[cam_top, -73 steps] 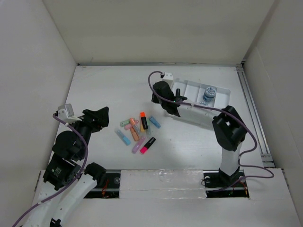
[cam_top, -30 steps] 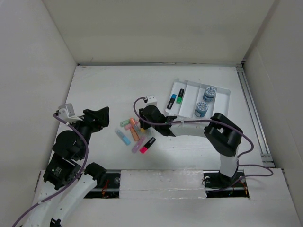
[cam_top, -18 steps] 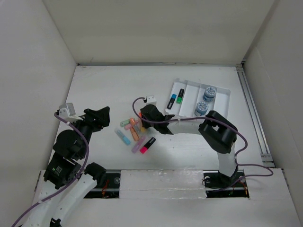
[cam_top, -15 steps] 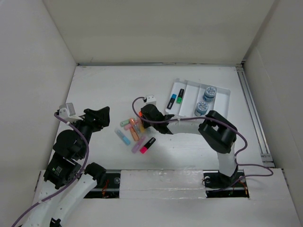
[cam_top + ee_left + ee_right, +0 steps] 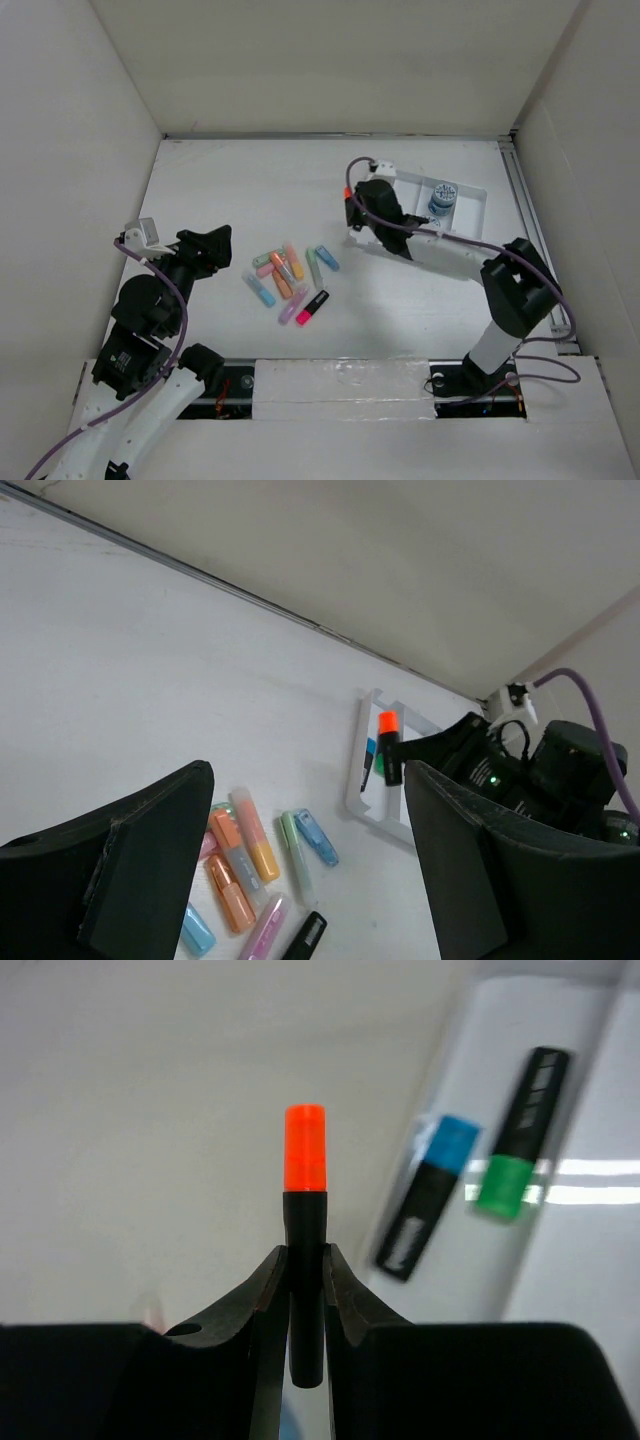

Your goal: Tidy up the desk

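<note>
Gripper of right arm pinches orange-capped highlighter upright beside tray.

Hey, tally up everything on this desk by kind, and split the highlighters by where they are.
Loose highlighter pens on the matte white desk: 10
Black highlighters in the white ribbed tray: 2, a blue-capped one and a green-capped one
Orange-capped black highlighter in the right gripper: 1
Blue-and-white round tubs: 2
Tray: 1
Total: 16
</note>
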`<state>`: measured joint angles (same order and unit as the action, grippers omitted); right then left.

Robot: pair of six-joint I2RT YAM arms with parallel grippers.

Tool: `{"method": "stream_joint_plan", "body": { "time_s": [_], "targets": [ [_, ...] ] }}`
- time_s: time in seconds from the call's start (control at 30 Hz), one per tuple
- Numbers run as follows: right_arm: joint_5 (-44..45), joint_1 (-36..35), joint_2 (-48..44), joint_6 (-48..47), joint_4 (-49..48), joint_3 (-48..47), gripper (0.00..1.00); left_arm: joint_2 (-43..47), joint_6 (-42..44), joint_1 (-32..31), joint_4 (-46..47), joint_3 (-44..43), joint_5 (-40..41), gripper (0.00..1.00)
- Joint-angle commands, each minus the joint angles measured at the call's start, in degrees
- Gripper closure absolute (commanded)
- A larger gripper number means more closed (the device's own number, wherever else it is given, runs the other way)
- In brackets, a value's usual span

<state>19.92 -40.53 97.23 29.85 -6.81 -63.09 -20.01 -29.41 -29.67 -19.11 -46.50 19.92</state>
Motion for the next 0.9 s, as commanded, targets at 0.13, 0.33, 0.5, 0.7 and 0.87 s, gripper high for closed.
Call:
{"method": "stream_joint_plan", "body": {
  "time_s": [0.13,0.33,0.5,0.7,0.87],
  "targets": [
    [-4.19,13.36,-1.17,2.59,-3.48,4.21,0.81,0.41,0.58,-0.12,2.06,0.18,-0.50,0.27],
    [-6.12,16.28,2.52,3.73,-0.58,-0.01,0.54,0.32,0.58,-0.12,2.24,0.18,-0.32,0.27],
    [-7.79,16.28,-1.85,3.38,-3.47,3.14,0.48,0.15,0.67,-0.12,2.24,0.36,-0.58,0.27],
    [-8.93,11.28,-7.93,2.50,-3.56,7.70,0.75,0.59,0.58,-0.12,2.24,0.27,-0.50,0.27],
    [-10.87,-0.75,-8.64,-0.75,-0.50,9.22,0.99,0.59,0.67,-0.12,2.24,0.27,-0.59,0.27]
  ]
}}
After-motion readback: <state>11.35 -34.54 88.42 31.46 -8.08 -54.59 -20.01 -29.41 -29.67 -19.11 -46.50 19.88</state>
